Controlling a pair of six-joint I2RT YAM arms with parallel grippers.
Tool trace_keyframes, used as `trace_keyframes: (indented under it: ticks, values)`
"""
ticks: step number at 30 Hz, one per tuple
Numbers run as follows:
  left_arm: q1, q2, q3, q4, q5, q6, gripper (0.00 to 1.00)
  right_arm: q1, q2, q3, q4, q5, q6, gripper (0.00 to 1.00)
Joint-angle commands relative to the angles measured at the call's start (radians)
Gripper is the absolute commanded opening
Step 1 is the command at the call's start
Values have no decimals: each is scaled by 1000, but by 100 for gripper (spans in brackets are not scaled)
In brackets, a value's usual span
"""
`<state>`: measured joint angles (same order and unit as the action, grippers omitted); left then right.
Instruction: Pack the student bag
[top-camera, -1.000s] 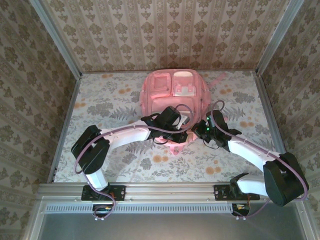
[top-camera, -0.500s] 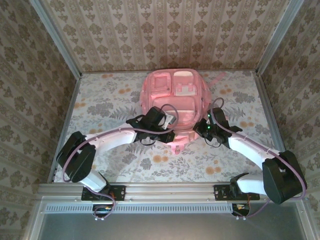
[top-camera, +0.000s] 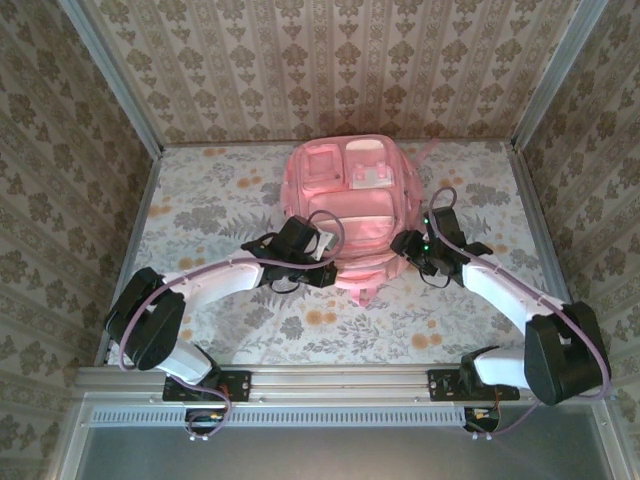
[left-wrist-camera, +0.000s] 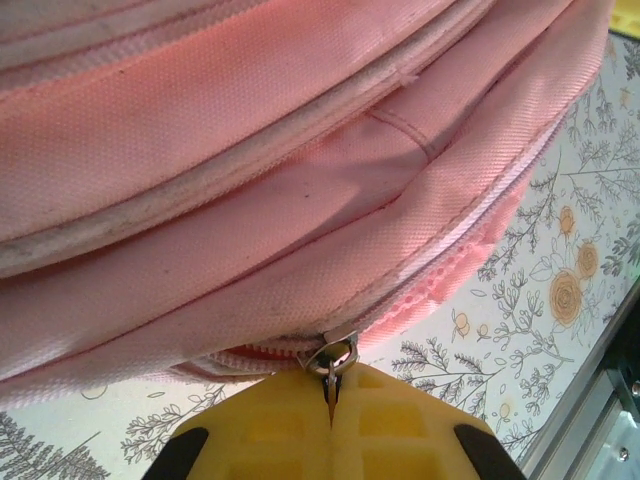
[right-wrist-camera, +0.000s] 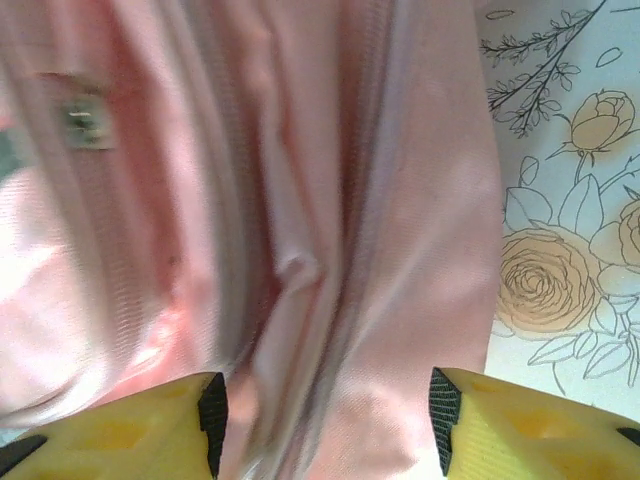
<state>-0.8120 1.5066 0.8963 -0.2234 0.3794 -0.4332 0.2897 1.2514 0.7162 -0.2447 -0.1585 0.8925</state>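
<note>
Floral table (top-camera: 200, 210) spreads under and all around the student bag (top-camera: 350, 205). The bag lies flat on it, front pockets up, between my two grippers. My left gripper (left-wrist-camera: 331, 400) sits at the bag's near-left edge, yellow fingers pressed together, clamped on the metal zipper pull (left-wrist-camera: 333, 358) of the bag's side zip. My right gripper (right-wrist-camera: 325, 420) is at the bag's near-right side, fingers apart, pink side fabric between them; can't tell if they touch it.

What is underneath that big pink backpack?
A flower-printed table cover lies under the student bag and shows all round it. Anything directly beneath the bag is covered and cannot be seen.
</note>
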Motion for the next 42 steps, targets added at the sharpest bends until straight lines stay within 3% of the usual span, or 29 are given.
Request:
trace_keyframes:
  ticks: [1,8,12,15,19,22,28,34,42]
  values:
    - [-27,-13,19,11,9,0,0,61,-113,-25,-34,36,86,61]
    - [-102,26,66,29,10,-11,0,219,-208,-146,140,50,351,79]
    - [-159,58,118,31,12,-13,0,238,-198,-163,193,80,379,81]
    - [-201,86,170,31,16,-15,0,238,-185,-172,210,96,382,88]
    - [-241,125,235,30,25,-11,0,238,-139,-195,228,107,379,87]
    - [-256,140,261,29,33,-4,0,234,-108,-208,221,153,353,75]
    - [-257,116,243,29,39,9,0,198,-76,-204,204,203,290,37]
    - [-253,91,207,22,24,17,0,147,-40,-200,228,175,252,0]
    - [-206,48,145,10,-13,27,0,96,-62,-196,180,174,188,0]
